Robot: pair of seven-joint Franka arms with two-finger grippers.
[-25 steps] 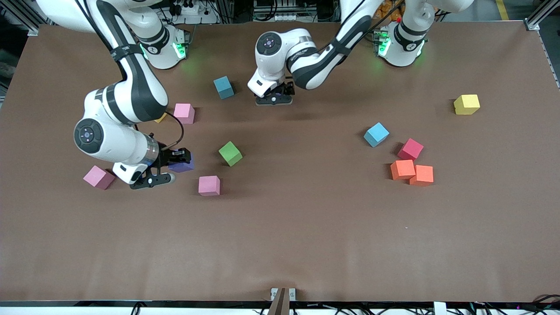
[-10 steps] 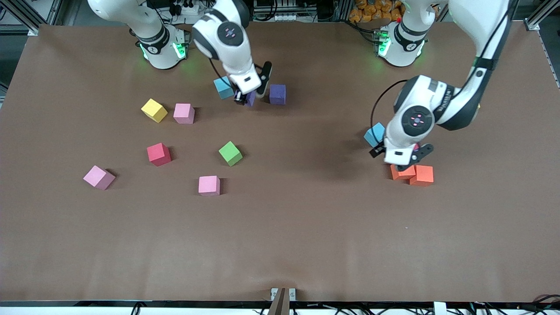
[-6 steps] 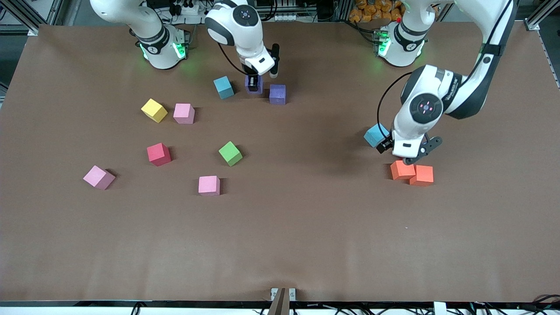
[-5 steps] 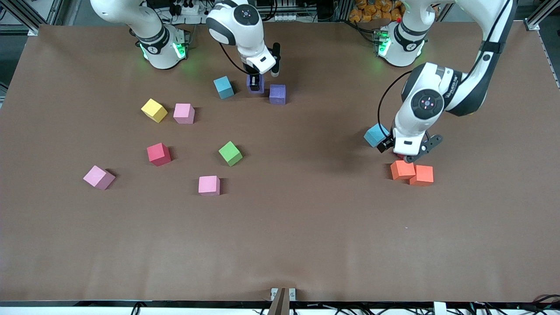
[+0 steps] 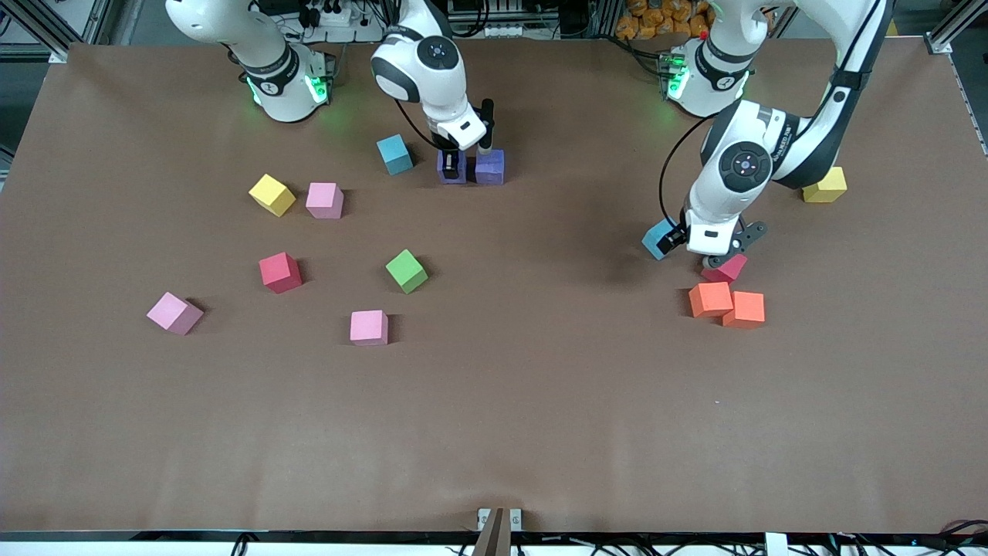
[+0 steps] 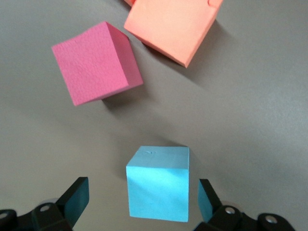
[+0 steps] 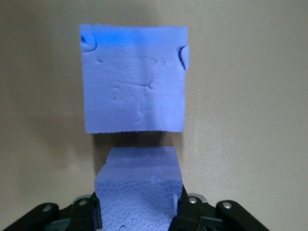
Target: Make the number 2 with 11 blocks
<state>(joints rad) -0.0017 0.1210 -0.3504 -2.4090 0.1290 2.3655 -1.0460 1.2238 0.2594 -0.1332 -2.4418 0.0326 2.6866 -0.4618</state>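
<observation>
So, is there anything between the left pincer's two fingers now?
No. In the left wrist view a light blue block lies on the table below the open fingers of the left pincer; neither finger touches it.

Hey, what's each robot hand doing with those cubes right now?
Right gripper shut on purple block, beside second purple block. Left gripper open above light blue block. Nothing in the way.

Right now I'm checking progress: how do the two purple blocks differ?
The held purple block sits clamped in the right gripper; the free purple block rests ungripped on the table beside it, toward the left arm's end. Both are matte cubes of equal size and colour.
</observation>
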